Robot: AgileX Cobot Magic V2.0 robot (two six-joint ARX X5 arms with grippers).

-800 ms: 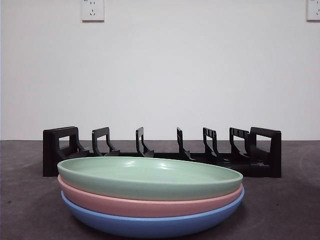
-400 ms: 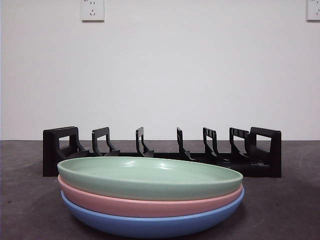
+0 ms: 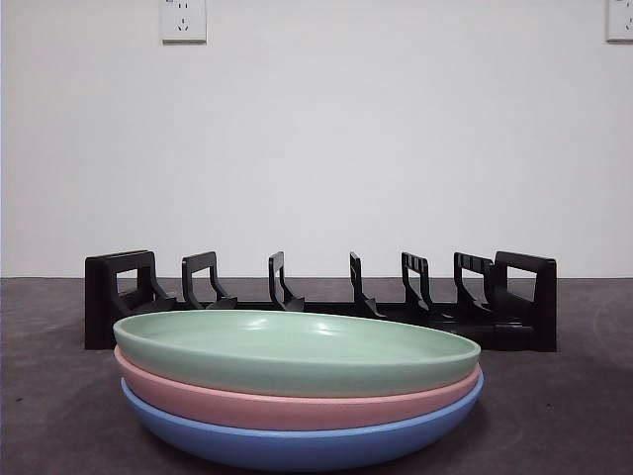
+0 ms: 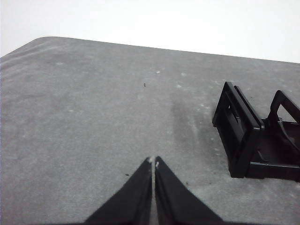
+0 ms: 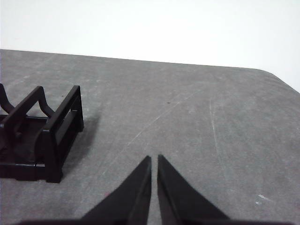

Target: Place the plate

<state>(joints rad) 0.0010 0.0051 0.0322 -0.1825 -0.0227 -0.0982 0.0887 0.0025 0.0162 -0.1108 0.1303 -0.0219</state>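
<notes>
Three plates are stacked near the front of the table: a green plate [image 3: 297, 348] on top, a pink plate [image 3: 297, 406] under it and a blue plate [image 3: 302, 442] at the bottom. Behind the stack stands a black slotted plate rack [image 3: 321, 300], with no plate in it. My left gripper [image 4: 153, 162] is shut and holds nothing, hovering over bare table beside one end of the rack [image 4: 255, 136]. My right gripper [image 5: 154, 159] is shut too, over bare table by the rack's other end [image 5: 42, 136]. Neither arm shows in the front view.
The table is a grey, scuffed surface [image 4: 93, 108]. A white wall with two sockets [image 3: 183, 20] stands behind it. A rounded table corner [image 5: 276, 77] shows in the right wrist view.
</notes>
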